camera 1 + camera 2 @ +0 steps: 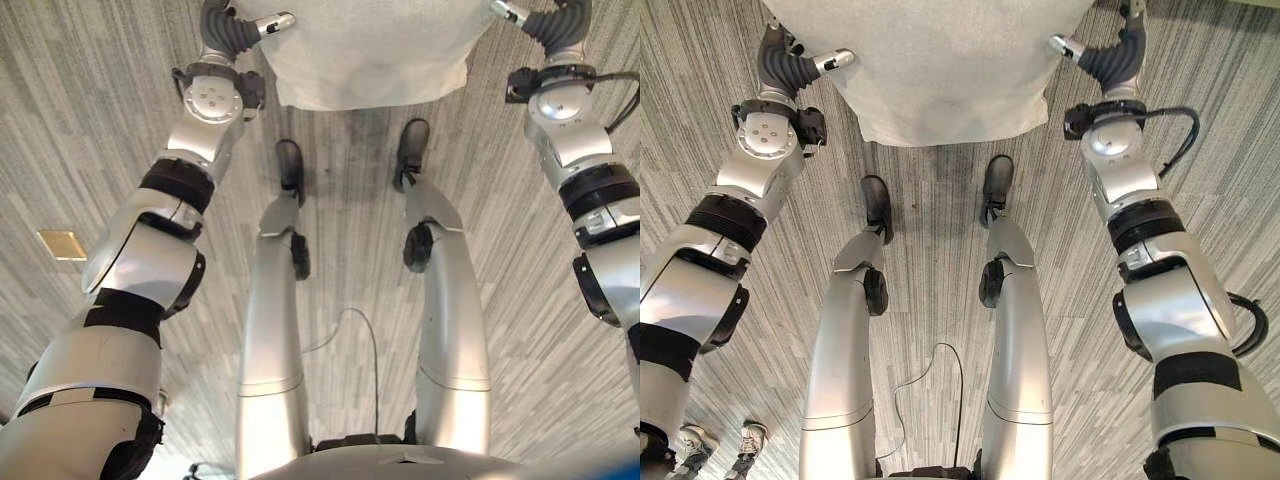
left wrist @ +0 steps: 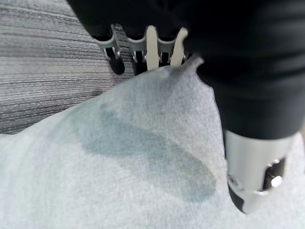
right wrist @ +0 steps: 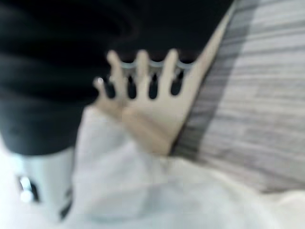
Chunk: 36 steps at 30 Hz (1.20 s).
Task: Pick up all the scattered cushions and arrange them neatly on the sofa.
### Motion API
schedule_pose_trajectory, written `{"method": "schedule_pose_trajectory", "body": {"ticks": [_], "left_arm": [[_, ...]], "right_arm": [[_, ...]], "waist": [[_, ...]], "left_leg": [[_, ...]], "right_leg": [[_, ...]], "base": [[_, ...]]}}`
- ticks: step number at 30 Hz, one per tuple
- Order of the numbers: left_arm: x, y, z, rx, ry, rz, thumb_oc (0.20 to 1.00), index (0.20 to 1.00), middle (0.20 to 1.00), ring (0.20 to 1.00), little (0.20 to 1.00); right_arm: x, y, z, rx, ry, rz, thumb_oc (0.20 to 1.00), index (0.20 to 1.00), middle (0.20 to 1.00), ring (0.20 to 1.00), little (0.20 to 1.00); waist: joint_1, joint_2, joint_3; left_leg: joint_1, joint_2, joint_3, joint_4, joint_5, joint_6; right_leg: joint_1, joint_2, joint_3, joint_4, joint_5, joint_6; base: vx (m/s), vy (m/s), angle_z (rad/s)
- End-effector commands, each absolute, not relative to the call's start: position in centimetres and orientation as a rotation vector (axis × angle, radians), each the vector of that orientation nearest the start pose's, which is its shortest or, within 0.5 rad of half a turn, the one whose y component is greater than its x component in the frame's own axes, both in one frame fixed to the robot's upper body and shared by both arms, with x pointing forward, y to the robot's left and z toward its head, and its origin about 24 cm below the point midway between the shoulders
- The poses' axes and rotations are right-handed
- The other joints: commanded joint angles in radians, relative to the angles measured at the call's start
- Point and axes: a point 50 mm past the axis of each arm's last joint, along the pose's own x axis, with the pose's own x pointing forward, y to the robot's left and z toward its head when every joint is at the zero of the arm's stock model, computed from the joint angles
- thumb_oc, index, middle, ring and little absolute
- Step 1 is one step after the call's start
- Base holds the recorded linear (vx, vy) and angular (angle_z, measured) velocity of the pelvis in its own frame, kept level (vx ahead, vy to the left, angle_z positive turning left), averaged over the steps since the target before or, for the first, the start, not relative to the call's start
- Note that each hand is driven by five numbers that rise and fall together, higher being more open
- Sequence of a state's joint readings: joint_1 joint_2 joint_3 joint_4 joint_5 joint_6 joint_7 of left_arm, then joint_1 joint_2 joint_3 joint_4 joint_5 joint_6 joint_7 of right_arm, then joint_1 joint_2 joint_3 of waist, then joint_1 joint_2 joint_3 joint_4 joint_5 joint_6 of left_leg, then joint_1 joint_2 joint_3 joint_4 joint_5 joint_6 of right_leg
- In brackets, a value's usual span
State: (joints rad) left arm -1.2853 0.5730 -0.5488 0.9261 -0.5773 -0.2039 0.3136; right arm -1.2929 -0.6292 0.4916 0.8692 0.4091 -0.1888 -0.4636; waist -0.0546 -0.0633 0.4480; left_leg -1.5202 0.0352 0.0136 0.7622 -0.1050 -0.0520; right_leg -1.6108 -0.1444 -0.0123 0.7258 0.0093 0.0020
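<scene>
the grey striped carpet (image 1: pixel 120 120) runs under everything, its fine lines slanting away on both sides, and a small tan square plate (image 1: pixel 62 244) sits flush in it off to the robot's left. above that floor a large pale grey cushion (image 1: pixel 940 60) is between the two arms, with its lower edge sagging a little in the middle.

the left robot hand (image 1: pixel 262 26) is at the cushion's left edge, thumb stretched along the front of the fabric. from its own wrist, the silver fingers (image 2: pixel 151 45) are spread open at the edge of the cushion, so this hand does not have hold of it yet. a soft darker patch lies across the fabric there.

the right robot hand (image 1: pixel 1072 47) is at the opposite edge in the same way, thumb out across the front. close up, its fingers (image 3: pixel 143 71) are spread open at the cloth, which wrinkles and folds near them, so it is not gripping yet either.

at the lower left corner of the right eye view, a person's shoes (image 1: pixel 750 437) stand on the carpet.
</scene>
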Motion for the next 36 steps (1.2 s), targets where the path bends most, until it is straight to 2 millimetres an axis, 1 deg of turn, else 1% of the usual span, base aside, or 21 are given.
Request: {"method": "schedule_pose_trajectory", "body": {"ticks": [1,3,4,5,6,9,10,11,12,13,14,15,21,23,24,26,30,31,32,35,36], "left_arm": [[40.8,17.2,27.6,0.189,-0.514,0.122,1.000,1.000,1.000,1.000,1.000],[40.8,16.9,27.7,0.184,-0.520,0.115,1.000,1.000,1.000,1.000,1.000],[40.8,16.9,27.7,0.183,-0.521,0.115,1.000,1.000,1.000,1.000,1.000],[40.5,16.5,28.6,0.167,-0.560,0.109,1.000,1.000,1.000,1.000,1.000],[40.5,16.5,28.6,0.167,-0.560,0.110,1.000,1.000,1.000,1.000,1.000],[40.4,16.5,29.1,0.082,-0.581,0.138,1.000,1.000,1.000,1.000,1.000],[40.4,16.6,29.0,0.083,-0.581,0.139,1.000,1.000,1.000,1.000,1.000],[40.2,16.4,29.6,0.062,-0.604,0.141,1.000,1.000,1.000,1.000,1.000],[40.2,16.5,29.5,0.062,-0.604,0.142,1.000,1.000,1.000,1.000,1.000],[40.1,16.4,29.9,0.050,-0.621,0.138,0.947,0.947,0.947,0.947,0.947],[39.9,16.5,30.1,0.041,-0.636,0.140,0.511,0.511,0.511,0.511,0.511],[39.5,17.0,30.4,0.008,-0.662,0.152,0.200,0.200,0.200,0.200,0.200],[39.1,17.8,30.0,-0.015,-0.674,0.157,0.200,0.200,0.200,0.200,0.200],[39.0,17.8,29.5,-0.028,-0.669,0.150,0.200,0.200,0.200,0.200,0.200],[38.9,17.4,28.3,-0.039,-0.656,0.134,0.200,0.200,0.200,0.200,0.200],[38.6,17.3,27.9,-0.029,-0.659,0.124,0.200,0.200,0.200,0.200,0.200],[37.6,16.7,24.8,-0.064,-0.636,0.085,0.200,0.200,0.200,0.200,0.200],[37.5,16.7,24.6,-0.064,-0.631,0.085,0.200,0.200,0.200,0.200,0.200],[36.8,16.7,22.5,-0.085,-0.604,0.069,0.200,0.200,0.200,0.200,0.200],[35.7,16.6,19.9,-0.108,-0.565,0.051,0.200,0.200,0.200,0.200,0.200],[35.3,16.6,19.2,-0.113,-0.557,0.047,0.200,0.200,0.200,0.200,0.200]], "right_arm": [[40.2,-17.8,29.5,-0.337,-0.604,-0.258,1.000,1.000,1.000,1.000,1.000],[40.3,-16.1,30.0,-0.342,-0.624,-0.209,1.000,1.000,1.000,1.000,1.000],[40.3,-16.1,30.0,-0.342,-0.625,-0.208,1.000,1.000,1.000,1.000,1.000],[40.2,-13.9,30.5,-0.327,-0.653,-0.151,1.000,1.000,1.000,1.000,1.000],[40.2,-13.9,30.5,-0.327,-0.654,-0.151,1.000,1.000,1.000,1.000,1.000],[39.6,-9.5,30.9,-0.208,-0.700,-0.044,1.000,1.000,1.000,1.000,1.000],[39.6,-9.4,30.8,-0.207,-0.700,-0.043,0.940,0.940,0.940,0.940,0.940],[39.1,-7.8,30.8,-0.172,-0.717,0.007,0.586,0.586,0.586,0.586,0.586],[39.1,-7.8,30.8,-0.172,-0.717,0.007,0.457,0.457,0.457,0.457,0.457],[38.8,-6.7,30.9,-0.163,-0.734,0.040,0.200,0.200,0.200,0.200,0.200],[38.6,-6.2,31.0,-0.171,-0.744,0.060,0.200,0.200,0.200,0.200,0.200],[38.0,-5.2,31.0,-0.186,-0.776,0.092,0.200,0.200,0.200,0.200,0.200],[37.5,-6.5,31.5,-0.176,-0.826,0.071,0.200,0.200,0.200,0.200,0.200],[37.5,-7.4,31.3,-0.167,-0.827,0.050,0.200,0.200,0.200,0.200,0.200],[37.5,-8.9,30.3,-0.143,-0.812,0.030,0.200,0.200,0.200,0.200,0.200],[37.4,-9.3,29.7,-0.150,-0.804,0.027,0.200,0.200,0.200,0.200,0.200],[36.8,-10.7,27.0,-0.181,-0.776,0.030,0.200,0.200,0.200,0.200,0.200],[36.7,-10.8,26.8,-0.183,-0.772,0.031,0.200,0.200,0.200,0.200,0.200],[36.2,-12.1,25.3,-0.205,-0.757,0.008,0.200,0.200,0.200,0.200,0.200],[35.3,-13.5,23.4,-0.217,-0.732,-0.009,0.200,0.200,0.200,0.200,0.200],[35.1,-14.0,22.7,-0.217,-0.720,-0.023,0.200,0.200,0.200,0.200,0.200]], "waist": [[-0.029,0.049,-0.096],[-0.021,0.058,-0.084],[-0.021,0.058,-0.083],[-0.008,0.069,-0.069],[-0.008,0.069,-0.068],[0.006,0.085,-0.049],[0.005,0.085,-0.049],[0.008,0.088,-0.049],[0.008,0.088,-0.049],[0.008,0.089,-0.050],[0.009,0.090,-0.052],[0.009,0.089,-0.058],[0.000,0.079,-0.100],[-0.005,0.075,-0.125],[-0.009,0.071,-0.157],[-0.010,0.072,-0.161],[-0.017,0.071,-0.170],[-0.017,0.072,-0.168],[-0.019,0.072,-0.177],[-0.021,0.068,-0.186],[-0.020,0.066,-0.189]], "left_leg": [[0.003,-0.009,-0.070,0.019,-0.043,-0.005],[-0.002,-0.008,-0.074,0.037,-0.044,-0.006],[-0.002,-0.008,-0.074,0.038,-0.044,-0.006],[-0.004,-0.007,-0.079,0.053,-0.048,-0.004],[-0.004,-0.007,-0.079,0.054,-0.048,-0.004],[-0.006,-0.003,-0.084,0.084,-0.052,-0.003],[-0.006,-0.003,-0.085,0.085,-0.053,-0.003],[-0.007,-0.002,-0.086,0.086,-0.054,-0.004],[-0.008,-0.002,-0.086,0.086,-0.055,-0.004],[-0.009,-0.001,-0.086,0.088,-0.054,-0.005],[-0.008,0.000,-0.087,0.086,-0.054,-0.005],[-0.009,-0.004,-0.090,0.085,-0.054,-0.006],[-0.016,-0.008,-0.084,0.067,-0.046,-0.011],[-0.012,-0.008,-0.076,0.043,-0.042,-0.012],[0.039,-0.007,-0.063,-0.036,-0.030,-0.014],[0.078,-0.006,-0.060,-0.074,-0.026,-0.016],[0.227,-0.012,-0.067,-0.186,-0.011,-0.022],[0.238,-0.012,-0.068,-0.192,-0.008,-0.022],[0.334,-0.008,-0.079,-0.253,-0.003,-0.030],[0.478,-0.009,-0.094,-0.333,0.005,-0.041],[0.513,-0.014,-0.096,-0.365,0.042,-0.042]], "right_leg": [[0.041,0.009,0.017,0.084,-0.134,0.094],[0.041,0.010,0.013,0.099,-0.134,0.092],[0.041,0.010,0.013,0.099,-0.134,0.092],[0.041,0.009,0.009,0.110,-0.136,0.091],[0.041,0.010,0.009,0.110,-0.136,0.091],[0.041,0.011,0.004,0.137,-0.144,0.089],[0.041,0.011,0.004,0.138,-0.144,0.089],[0.041,0.012,0.004,0.140,-0.147,0.087],[0.041,0.012,0.004,0.140,-0.147,0.087],[0.041,0.012,0.004,0.142,-0.147,0.087],[0.041,0.014,0.004,0.141,-0.147,0.087],[0.041,0.017,0.004,0.143,-0.147,0.086],[0.041,0.021,0.006,0.134,-0.144,0.086],[0.041,0.021,0.007,0.125,-0.142,0.085],[0.079,0.021,0.000,0.082,-0.139,0.086],[0.117,0.023,-0.004,0.054,-0.140,0.086],[0.269,0.022,-0.023,-0.044,-0.129,0.087],[0.280,0.022,-0.024,-0.050,-0.128,0.087],[0.377,0.018,-0.032,-0.111,-0.117,0.090],[0.519,0.009,-0.050,-0.200,-0.105,0.090],[0.554,0.000,-0.060,-0.237,-0.069,0.088]], "base": [[0.00,0.000,0.00],[0.00,-0.015,0.01],[0.02,-0.047,-0.01],[0.00,0.000,0.00],[0.00,0.000,0.00],[0.00,0.000,0.00],[0.00,0.000,0.00],[0.00,0.000,0.00],[0.00,0.000,0.00],[0.00,0.000,0.00],[0.00,0.000,0.00],[0.00,0.000,0.00],[0.00,0.000,0.00],[-0.03,0.036,0.04],[-0.05,0.036,0.04],[-0.06,0.040,0.03],[-0.05,0.045,-0.01],[-0.04,0.038,0.05],[0.00,0.000,0.00],[-0.01,-0.003,0.00],[-0.06,0.001,0.05]]}}
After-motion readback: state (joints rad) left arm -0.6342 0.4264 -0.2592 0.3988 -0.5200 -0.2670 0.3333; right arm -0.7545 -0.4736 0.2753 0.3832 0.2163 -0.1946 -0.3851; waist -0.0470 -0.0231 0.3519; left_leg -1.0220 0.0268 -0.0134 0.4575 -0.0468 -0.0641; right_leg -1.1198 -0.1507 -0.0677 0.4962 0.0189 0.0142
